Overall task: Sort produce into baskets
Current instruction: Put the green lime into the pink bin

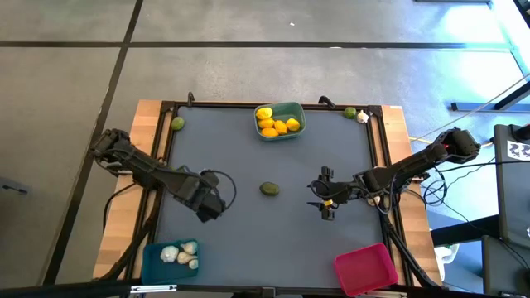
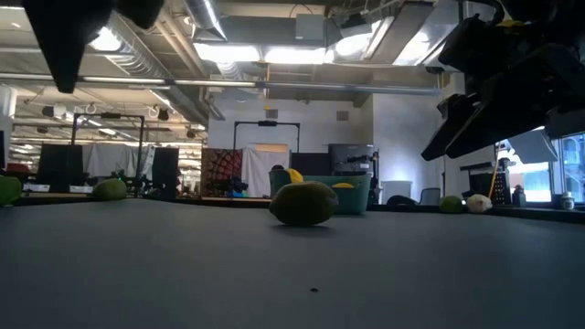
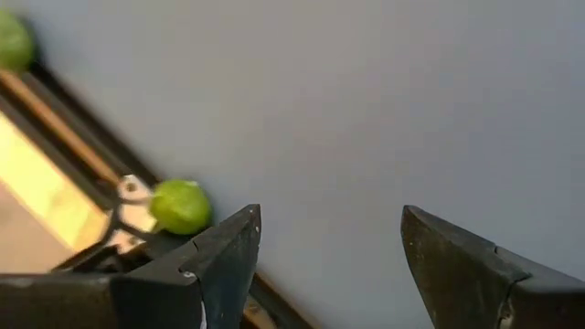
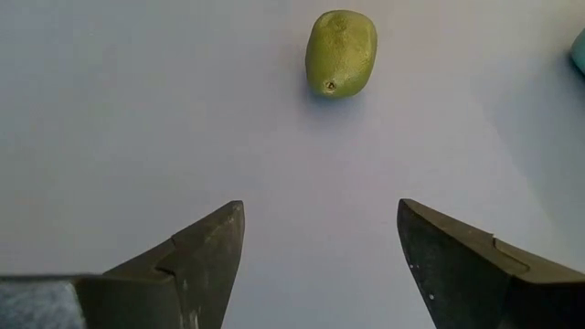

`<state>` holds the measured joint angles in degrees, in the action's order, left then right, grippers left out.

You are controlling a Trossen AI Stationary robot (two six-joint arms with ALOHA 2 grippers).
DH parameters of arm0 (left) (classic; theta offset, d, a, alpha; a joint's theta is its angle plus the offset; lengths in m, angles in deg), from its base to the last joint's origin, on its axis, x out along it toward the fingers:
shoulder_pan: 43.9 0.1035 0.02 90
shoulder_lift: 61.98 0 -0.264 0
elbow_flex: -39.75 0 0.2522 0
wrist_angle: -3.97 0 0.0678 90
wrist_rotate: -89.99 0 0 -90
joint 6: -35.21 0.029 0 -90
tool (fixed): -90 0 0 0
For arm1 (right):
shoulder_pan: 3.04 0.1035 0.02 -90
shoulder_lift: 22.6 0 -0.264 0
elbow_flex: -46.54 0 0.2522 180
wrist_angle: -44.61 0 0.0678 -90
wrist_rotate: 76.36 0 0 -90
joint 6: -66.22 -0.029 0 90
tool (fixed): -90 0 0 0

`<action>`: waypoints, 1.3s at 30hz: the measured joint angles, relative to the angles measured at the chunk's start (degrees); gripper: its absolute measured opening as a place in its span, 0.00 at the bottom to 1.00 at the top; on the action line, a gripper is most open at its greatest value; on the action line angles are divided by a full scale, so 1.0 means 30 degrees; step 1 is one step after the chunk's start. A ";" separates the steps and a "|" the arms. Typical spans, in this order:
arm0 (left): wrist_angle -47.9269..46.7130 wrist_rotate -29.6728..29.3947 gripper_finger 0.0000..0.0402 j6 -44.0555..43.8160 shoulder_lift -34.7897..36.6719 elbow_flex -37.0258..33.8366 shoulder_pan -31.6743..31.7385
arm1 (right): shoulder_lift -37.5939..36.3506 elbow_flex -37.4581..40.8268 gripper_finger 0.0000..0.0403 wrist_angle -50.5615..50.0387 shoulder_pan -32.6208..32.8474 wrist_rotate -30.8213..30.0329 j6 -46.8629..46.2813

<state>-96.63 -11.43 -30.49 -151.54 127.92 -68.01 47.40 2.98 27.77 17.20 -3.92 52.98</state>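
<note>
Dark mat on the bench (image 1: 248, 240), open workshop space behind. Landmark: the lime (image 1: 269, 189) lying loose mid-mat, no basket around it. Right gripper (image 1: 325, 199) is held just to the right of that lime, raised off the mat, jaws released wide with nothing between them; in its wrist view the lime sits ahead and centred between the fingers, so it is judged to be lined up for a pick. Left gripper (image 1: 209, 207) is in motion to the left of the lime, jaws apart and empty. Teal basket (image 1: 291, 109) is set beyond the lime at the far edge, loaded with lemons (image 1: 273, 124). Blue basket (image 1: 153, 258) is placed near-left of the lime, garlic bulbs (image 1: 180, 254) inside. Pink basket (image 1: 364, 269) is near-right of it, nothing seen inside, likely meant for limes. More strays are seen at the far corners: a lime (image 1: 177, 124) far-left, another lime (image 1: 350, 112) touching a garlic bulb (image 1: 362, 117) far-right. Sorting is judged partly done.
</note>
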 joint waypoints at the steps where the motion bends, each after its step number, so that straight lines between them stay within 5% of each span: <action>1: -0.0226 -0.0016 0.64 0.0180 0.0000 0.0000 0.0297 | 0.0000 0.0000 0.71 0.0004 -0.0001 -0.0001 0.0000; 21: -0.0904 0.1270 0.64 0.4515 -0.0007 -0.4454 0.5049 | 0.0000 0.0000 0.71 0.0007 -0.0001 -0.0001 0.0015; 31: -0.0773 0.2587 0.81 0.5313 -0.0015 -0.6313 0.6307 | 0.0000 0.0000 0.71 0.0022 -0.0001 -0.0002 0.0015; 39: -0.0717 0.2563 0.81 0.7347 -0.0015 -0.7062 0.7798 | 0.0000 0.0000 0.71 0.0043 -0.0001 -0.0008 0.0022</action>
<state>-98.78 -3.74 -8.45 -151.58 106.74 -44.62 47.40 2.98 27.90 17.19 -3.95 53.05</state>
